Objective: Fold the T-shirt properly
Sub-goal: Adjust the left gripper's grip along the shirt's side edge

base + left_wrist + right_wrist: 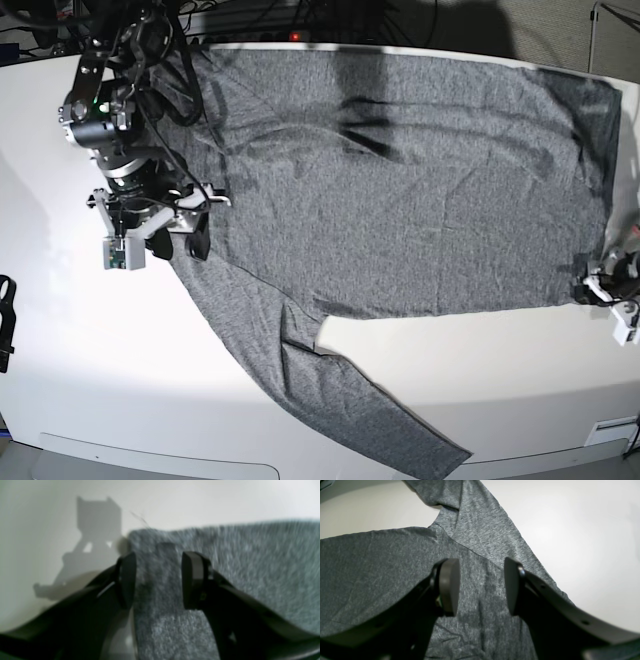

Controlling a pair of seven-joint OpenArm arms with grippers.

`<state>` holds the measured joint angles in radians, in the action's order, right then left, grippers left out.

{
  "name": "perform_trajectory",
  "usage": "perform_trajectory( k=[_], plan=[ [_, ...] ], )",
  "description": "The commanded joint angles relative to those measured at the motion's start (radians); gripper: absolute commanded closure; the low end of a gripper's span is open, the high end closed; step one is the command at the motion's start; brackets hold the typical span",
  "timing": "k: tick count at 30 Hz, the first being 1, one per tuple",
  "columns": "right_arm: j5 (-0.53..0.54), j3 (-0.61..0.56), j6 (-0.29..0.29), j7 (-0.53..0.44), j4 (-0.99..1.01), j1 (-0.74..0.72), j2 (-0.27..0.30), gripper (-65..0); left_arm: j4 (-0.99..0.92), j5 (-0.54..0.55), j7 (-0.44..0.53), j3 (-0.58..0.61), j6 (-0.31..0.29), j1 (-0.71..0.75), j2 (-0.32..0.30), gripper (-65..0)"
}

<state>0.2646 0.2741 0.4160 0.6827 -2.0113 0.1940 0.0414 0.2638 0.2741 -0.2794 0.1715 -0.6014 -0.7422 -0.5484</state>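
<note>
The heather-grey long-sleeved T-shirt [420, 180] lies spread flat across the white table [100, 380], with one sleeve [370, 420] running toward the front edge. My right gripper [190, 238] is open at the shirt's left side. In the right wrist view it [481, 587] hovers over the fabric [382, 562] where the sleeve [480, 522] joins the body. My left gripper [603, 290] is at the shirt's near right corner. In the left wrist view it [158, 580] is open, with its fingers [192, 580] astride the edge of the blurred grey fabric [250, 560].
Cables and arm bases [130, 40] crowd the back left corner over the shirt's other sleeve. A black object [5, 320] sits at the table's left edge. Bare white table [37, 530] lies left of the left gripper and beside the sleeve [582, 542].
</note>
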Motion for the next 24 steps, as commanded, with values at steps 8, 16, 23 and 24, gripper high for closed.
perform_trajectory(
  k=[8,16,23,24],
  plan=[
    [0.008,0.0,0.004,0.019,-0.02,-0.007,0.003,-29.0,0.013,-0.143,0.16,-0.001,0.134,-0.014,-0.021,-28.6],
    [0.009,0.0,0.004,0.026,-0.02,0.006,0.003,-29.0,0.012,-0.045,0.115,-0.001,0.027,0.062,0.019,-34.9],
    [0.01,0.0,0.004,0.026,-0.02,0.006,0.003,-29.0,0.013,-0.045,-0.002,-0.001,-0.043,0.089,0.055,-37.2],
    [0.009,0.0,0.004,0.025,-0.02,0.006,0.003,-29.0,0.013,-0.045,-0.018,-0.001,-0.043,0.089,0.052,-37.2]
  ],
)
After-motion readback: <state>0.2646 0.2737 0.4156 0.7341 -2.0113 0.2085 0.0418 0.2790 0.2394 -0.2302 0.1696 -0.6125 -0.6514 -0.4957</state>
